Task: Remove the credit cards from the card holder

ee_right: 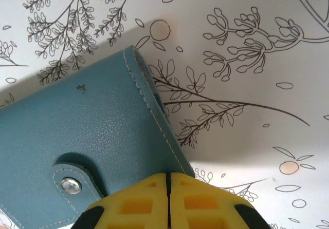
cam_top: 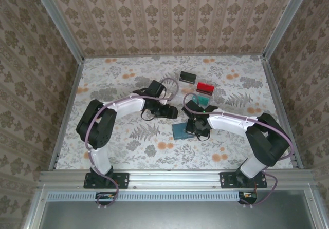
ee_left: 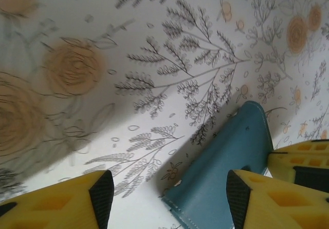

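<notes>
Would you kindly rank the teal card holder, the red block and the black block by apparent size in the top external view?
1. the card holder: clearly largest, even partly covered by the right arm.
2. the red block and the black block: too alike to rank.

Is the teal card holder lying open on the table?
No, the card holder is closed, its snap tab fastened across the cover.

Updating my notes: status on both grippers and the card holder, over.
Left gripper open at corner of slim teal-blue leather card holder. Right gripper shut at its edge, grip unclear. Snap strap fastened, holder closed.
</notes>
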{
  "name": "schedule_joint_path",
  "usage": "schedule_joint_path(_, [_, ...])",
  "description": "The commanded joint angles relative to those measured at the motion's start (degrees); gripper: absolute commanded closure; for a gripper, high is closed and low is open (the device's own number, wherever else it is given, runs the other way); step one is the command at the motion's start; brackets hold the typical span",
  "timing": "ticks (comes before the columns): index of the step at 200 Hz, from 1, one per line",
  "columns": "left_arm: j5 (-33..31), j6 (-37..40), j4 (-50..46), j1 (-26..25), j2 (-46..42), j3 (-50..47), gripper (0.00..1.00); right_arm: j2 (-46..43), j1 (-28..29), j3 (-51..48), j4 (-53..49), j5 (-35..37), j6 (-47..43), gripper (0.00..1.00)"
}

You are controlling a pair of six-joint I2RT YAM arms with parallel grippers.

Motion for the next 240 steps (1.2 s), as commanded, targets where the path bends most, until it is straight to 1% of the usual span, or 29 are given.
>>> schedule_joint_path(1, [1.6,-1.0,-0.6,-1.2,1.3,2.3,0.38,2.4,-1.0,-0.2,1.2,2.0,-1.0,0.9])
schedule_joint_path(31, [1.5,-1.3,-1.6,-1.2,1.3,1.7,0.4,4.6,-2.4,0.1,7.5,1.4,-5.0,0.89])
schedule_joint_path(77, [1.2,-1.8,-2.4,-0.9,1.7,1.2,0.4,8.1,-6.0,1.7,17.4,-5.0,-16.3,0.84])
schedule_joint_path(85, [0.7,-2.0,-2.6,-0.7,1.9,1.3,0.4,8.6,-6.6,2.4,17.9,-6.1,-18.1,0.84])
schedule_joint_path(100, [-0.2,-2.4,-2.4,-0.2,1.9,1.2,0.4,8.0,-7.2,3.8,16.5,-5.7,-19.4,0.83])
schedule_joint_path(124, [-0.9,-2.8,-2.8,0.5,2.0,1.1,0.4,5.0,-7.2,4.1,14.2,-4.7,-18.5,0.81])
schedule_joint_path(151, [-1.4,-2.8,-2.8,0.9,2.0,0.6,0.4,3.4,-7.2,2.2,11.7,-3.7,-14.1,0.81])
schedule_joint_path(176, [1.0,-3.2,-3.1,0.8,3.3,1.0,0.41,3.1,-7.2,0.5,12.5,-6.4,-11.2,0.81])
schedule_joint_path(193, [1.4,-4.0,-3.8,0.8,3.8,1.1,0.42,3.5,-7.1,0.4,12.9,-8.4,-9.9,0.81])
schedule_joint_path(206, [2.2,-4.8,-4.4,1.2,4.1,1.3,0.44,4.2,-7.0,0.3,13.4,-9.3,-9.8,0.81])
schedule_joint_path(240, [7.0,-6.4,-2.9,2.1,4.6,1.1,0.46,6.8,-7.0,1.4,13.6,-10.3,-10.3,0.81])
